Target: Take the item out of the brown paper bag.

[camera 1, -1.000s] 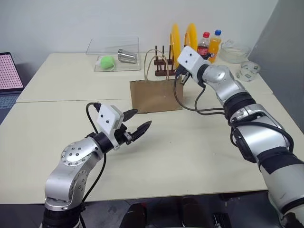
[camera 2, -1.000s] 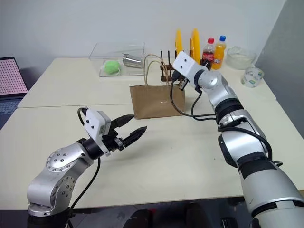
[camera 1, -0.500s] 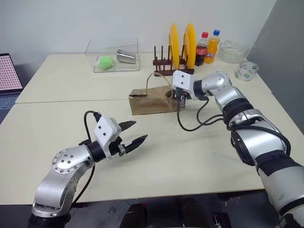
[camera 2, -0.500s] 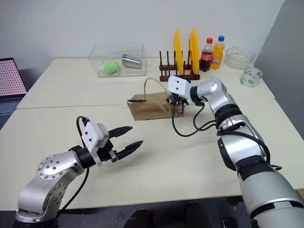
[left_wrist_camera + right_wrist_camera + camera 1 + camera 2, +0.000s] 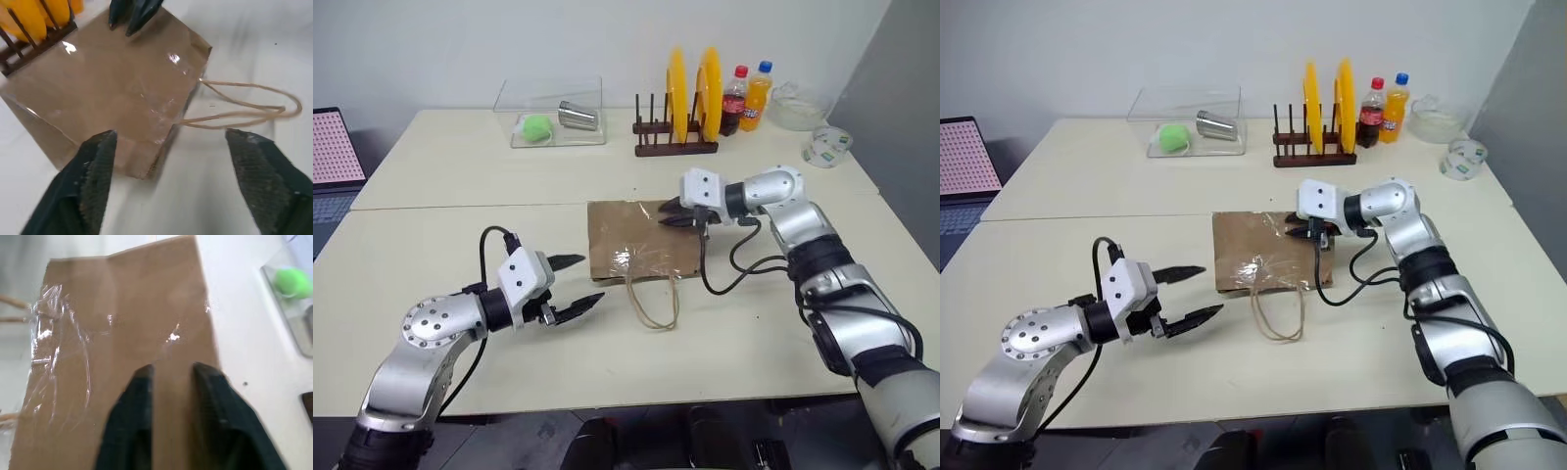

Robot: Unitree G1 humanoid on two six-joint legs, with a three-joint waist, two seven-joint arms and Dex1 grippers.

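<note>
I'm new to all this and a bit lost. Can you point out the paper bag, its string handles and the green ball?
paper bag (image 5: 636, 245), left eye view, flat brown side
string handles (image 5: 654, 305), left eye view, loop
green ball (image 5: 1172, 137), right eye view, middle

The brown paper bag (image 5: 639, 239) lies flat on the table (image 5: 440, 245), near its middle — a creased kraft rectangle with a crinkled patch of clear tape glinting at its near edge. Its two thin tan cord handles (image 5: 653, 304) loop out over the tabletop toward the near side. Its mouth faces the near side.
</note>
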